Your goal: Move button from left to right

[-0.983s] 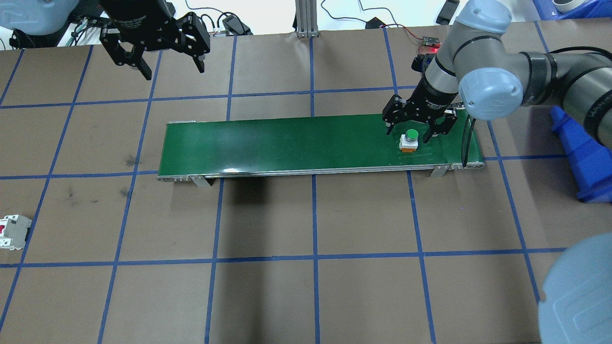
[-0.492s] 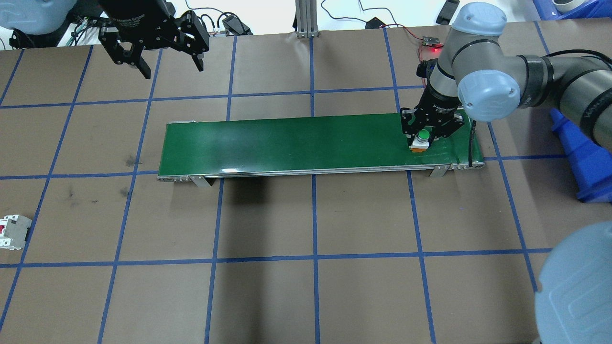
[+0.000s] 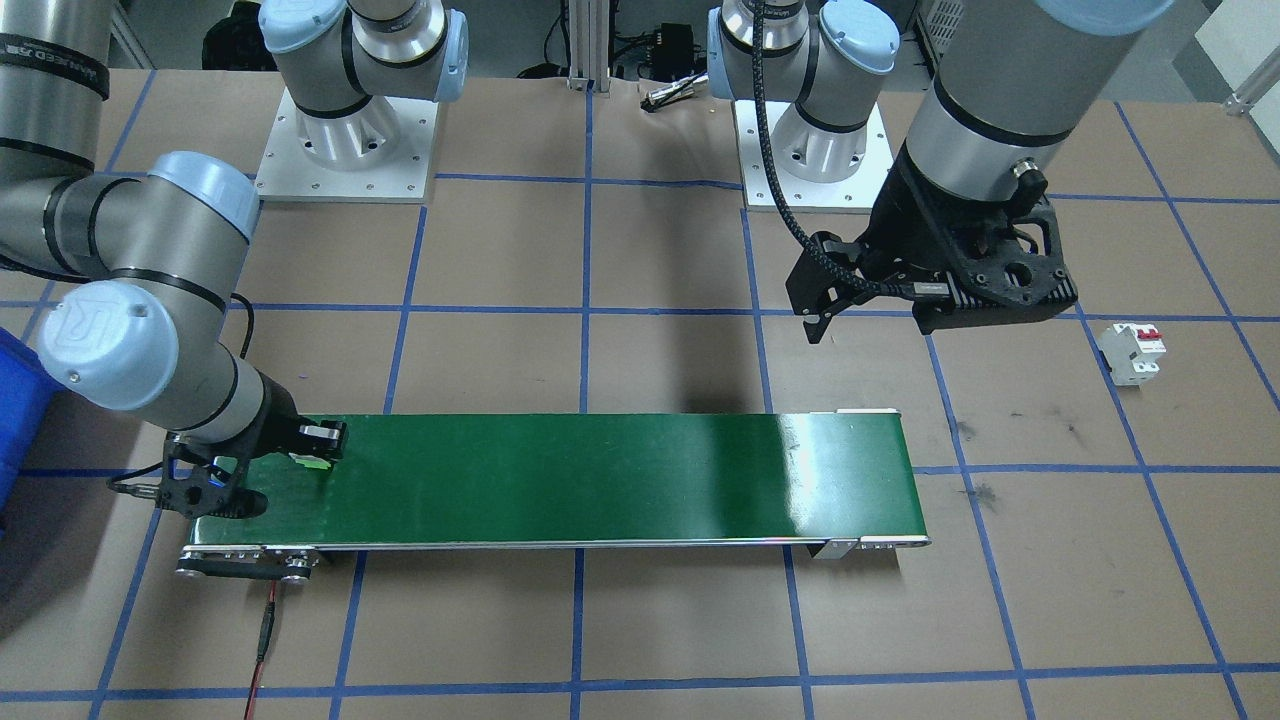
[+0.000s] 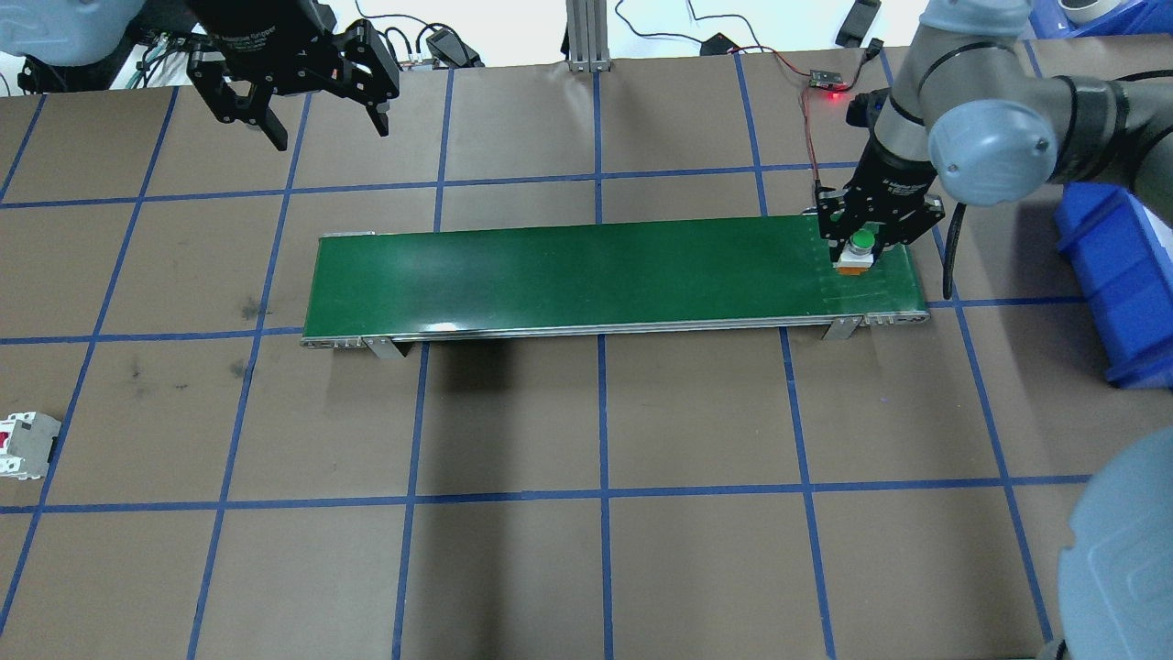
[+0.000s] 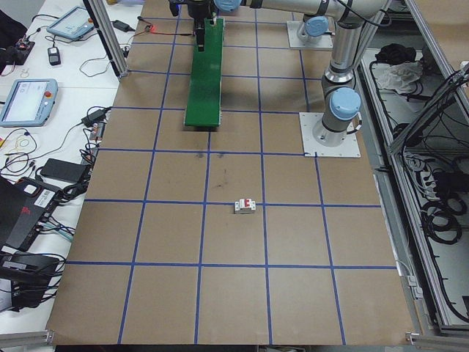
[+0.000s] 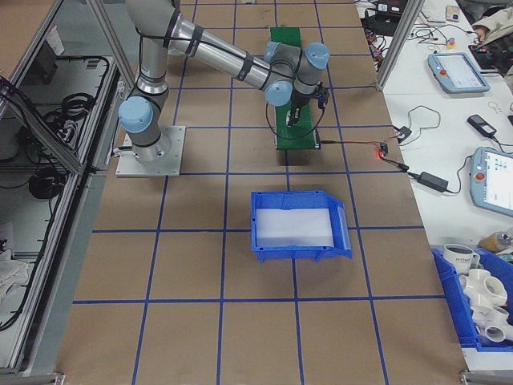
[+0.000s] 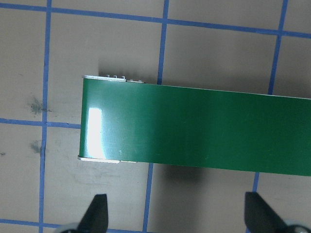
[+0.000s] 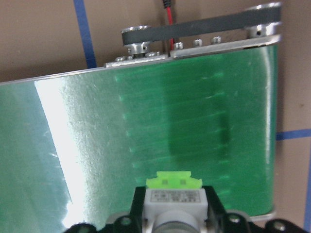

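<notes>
- The white circuit breaker (image 4: 26,445) lies on the table left of the belt, well apart from the work and from both arms, so it poses no risk.
- The left gripper (image 4: 316,112) hangs with its jaws spread and empty over the left of the table, near the conveyor belt's (image 4: 568,275) left end; if it came down it could strike the belt frame, though I judge that unlikely.
- The right gripper (image 4: 864,249) is clamped on the button (image 4: 859,246) at the belt's right end, with the green cap showing between the jaws.
- The hold looks narrow: the right wrist view shows the grey base pinched close to the jaw tips, so a quick swing could twist or drop it.
- A low carry could catch the belt's end rollers or the red cable just beside them.
- The blue bin (image 4: 1113,275) sits to the right; a release short of it would leave the button on the table.
- Against half a second ago, the button has shifted right and slightly farther along the belt.
</notes>
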Motion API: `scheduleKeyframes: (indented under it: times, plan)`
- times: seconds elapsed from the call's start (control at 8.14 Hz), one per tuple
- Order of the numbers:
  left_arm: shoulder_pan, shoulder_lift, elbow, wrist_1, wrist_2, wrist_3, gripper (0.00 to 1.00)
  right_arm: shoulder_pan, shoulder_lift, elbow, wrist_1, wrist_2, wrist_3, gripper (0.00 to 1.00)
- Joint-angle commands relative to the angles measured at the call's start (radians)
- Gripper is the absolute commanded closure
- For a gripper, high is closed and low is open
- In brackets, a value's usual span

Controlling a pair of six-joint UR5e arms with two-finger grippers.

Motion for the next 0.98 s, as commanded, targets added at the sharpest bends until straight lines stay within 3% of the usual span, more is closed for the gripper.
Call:
scheduleKeyframes:
  times: [0.0,0.37,0.86]
  plan:
    - [0.001,0.002,0.0,0.0,0.0,0.002,0.0,-0.082,-0.037,-0.091,0.075,-0.047,-0.088,1.0]
    - [0.001,0.003,-0.002,0.0,0.0,0.002,0.0,-0.271,-0.045,-0.185,0.074,-0.042,-0.375,1.0]
    - [0.003,0.003,-0.002,0.001,0.0,0.002,0.0,-0.512,-0.026,-0.22,0.034,-0.049,-0.61,1.0]
